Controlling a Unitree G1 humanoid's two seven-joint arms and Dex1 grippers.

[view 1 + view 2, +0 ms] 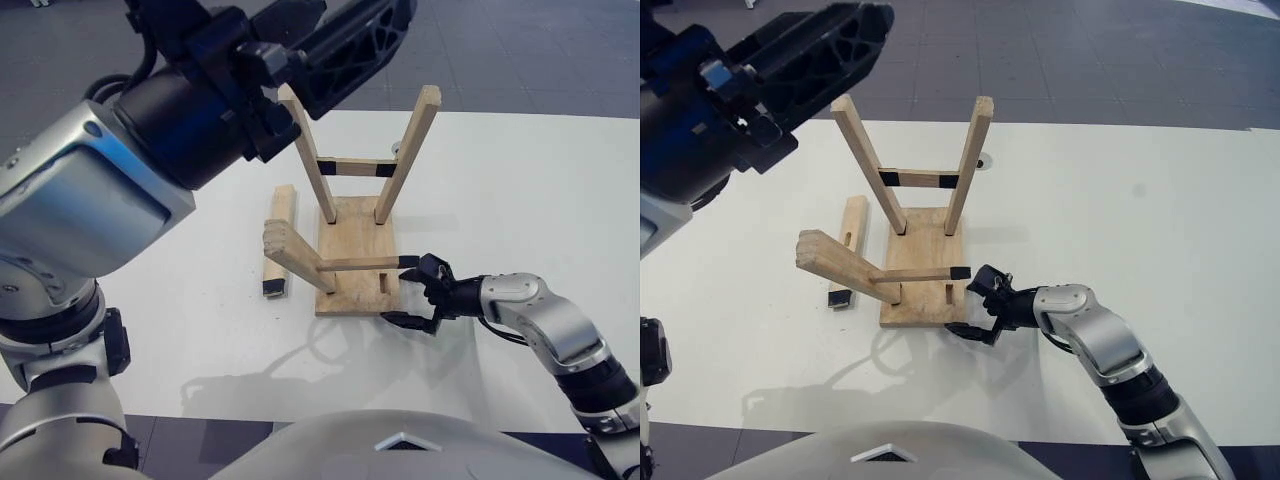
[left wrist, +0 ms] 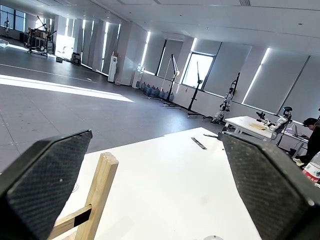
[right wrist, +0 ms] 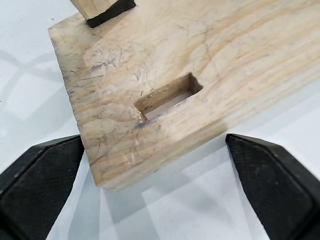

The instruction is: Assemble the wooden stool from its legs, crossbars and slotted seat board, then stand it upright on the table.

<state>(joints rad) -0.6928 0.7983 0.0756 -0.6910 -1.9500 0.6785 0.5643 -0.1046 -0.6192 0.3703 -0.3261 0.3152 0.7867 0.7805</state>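
- The slotted seat board (image 1: pixel 355 235) is lying flat on the white worktop (image 1: pixel 520 200), roughly in the middle.
- Two legs are standing in its far slots: the far-left leg (image 1: pixel 310 155) and the far-right leg (image 1: pixel 408 155). They lean apart a bit towards the top.
- A short crossbar (image 1: pixel 352 167) with black ends joins those two about halfway up.
- A third leg (image 1: pixel 295 255) sits at the near-left slot and is standing roughly upright.
- A second crossbar (image 1: pixel 360 264) sticks out of it to the right, and its black tip hangs free over the board.
- The near-right slot (image 3: pixel 167 95) has nothing in it, and you can see the worktop straight through it.
- The fourth leg (image 1: pixel 282 215) lies flat on the worktop just left of the board, black end towards the robot.
- The right gripper (image 1: pixel 408 295) is down low at the board's near-right corner. Its jaws are spread wide, one on either side of the corner, gripping nothing.
- The left gripper (image 2: pixel 157 180) is up high near the top of the far-left leg. Its jaws are also wide apart and holding nothing, with a leg top showing between them.
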